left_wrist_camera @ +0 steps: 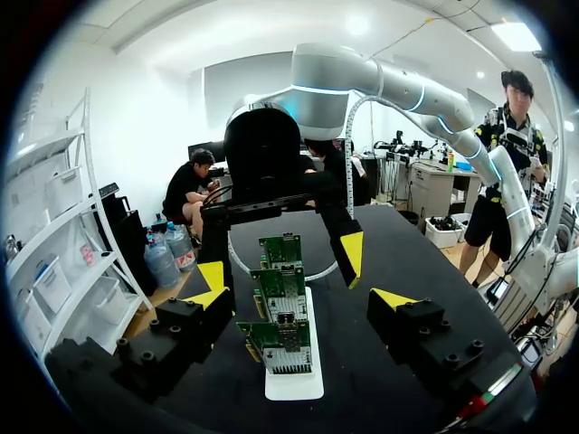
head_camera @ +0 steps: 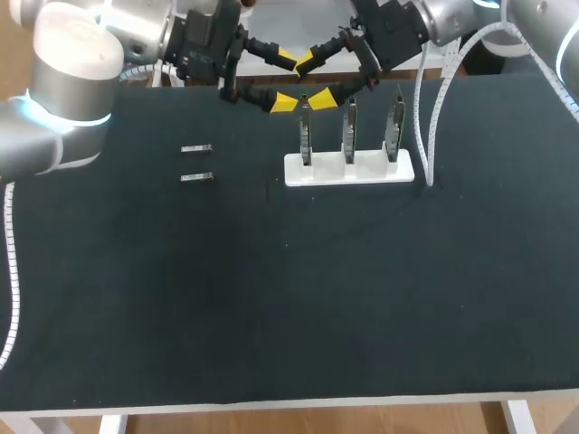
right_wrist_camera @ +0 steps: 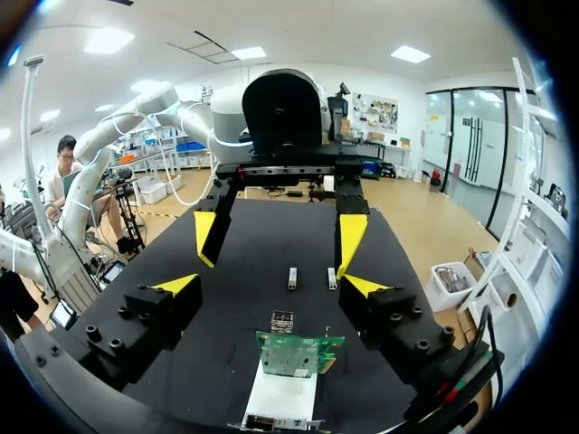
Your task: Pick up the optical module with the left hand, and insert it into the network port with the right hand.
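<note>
Silver modules (head_camera: 196, 149) lie flat, free to grab; boards (head_camera: 349, 136) upright in white stand (head_camera: 349, 172), ports (right_wrist_camera: 282, 322) exposed | left gripper (head_camera: 284, 82), right gripper (head_camera: 314, 80): both spread, empty

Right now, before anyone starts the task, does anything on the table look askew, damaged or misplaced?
Nothing stands out. The two optical modules lie parallel on the table, three circuit boards stand upright in the white holder, and the left end effector and right end effector are open and empty.
</note>
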Tool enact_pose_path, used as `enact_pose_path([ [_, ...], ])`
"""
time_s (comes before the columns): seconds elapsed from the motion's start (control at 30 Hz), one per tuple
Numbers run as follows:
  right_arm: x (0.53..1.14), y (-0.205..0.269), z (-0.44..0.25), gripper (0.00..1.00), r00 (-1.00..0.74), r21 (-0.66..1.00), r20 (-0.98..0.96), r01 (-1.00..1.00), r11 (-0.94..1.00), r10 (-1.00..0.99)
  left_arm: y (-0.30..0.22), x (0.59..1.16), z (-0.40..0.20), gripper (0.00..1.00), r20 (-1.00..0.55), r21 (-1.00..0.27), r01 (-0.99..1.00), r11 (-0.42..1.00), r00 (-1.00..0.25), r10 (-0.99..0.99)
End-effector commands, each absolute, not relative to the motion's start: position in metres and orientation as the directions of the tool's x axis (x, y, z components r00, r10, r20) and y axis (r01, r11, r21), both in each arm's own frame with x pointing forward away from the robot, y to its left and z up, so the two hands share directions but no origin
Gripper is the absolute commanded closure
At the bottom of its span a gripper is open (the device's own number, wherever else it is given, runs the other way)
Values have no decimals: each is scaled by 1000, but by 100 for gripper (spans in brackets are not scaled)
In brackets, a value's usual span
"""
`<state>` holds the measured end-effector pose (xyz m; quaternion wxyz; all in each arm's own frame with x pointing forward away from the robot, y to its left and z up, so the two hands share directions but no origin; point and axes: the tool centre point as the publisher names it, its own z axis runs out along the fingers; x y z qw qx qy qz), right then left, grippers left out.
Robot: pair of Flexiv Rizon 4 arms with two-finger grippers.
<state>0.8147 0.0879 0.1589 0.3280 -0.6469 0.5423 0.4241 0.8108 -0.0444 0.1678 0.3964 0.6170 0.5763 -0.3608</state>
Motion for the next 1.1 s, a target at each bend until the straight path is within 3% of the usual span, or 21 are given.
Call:
enact_pose_path([
  [0.03, 821, 89, 159, 0, 51, 82, -904, -953, -291, -424, -44, 814, 168, 0, -902, 77, 997, -17, 76, 425],
  [0.53, 821, 89, 159, 0, 51, 82, -904, -953, -291, -424, -10, 812, 163, 0, -842, 38, 999, 22, 20, 539],
  [1.1, 829, 95, 171, 0, 97, 37, -905, -952, -304, -414, -9, 813, 163, 0, -842, 32, 999, 27, 13, 540],
])
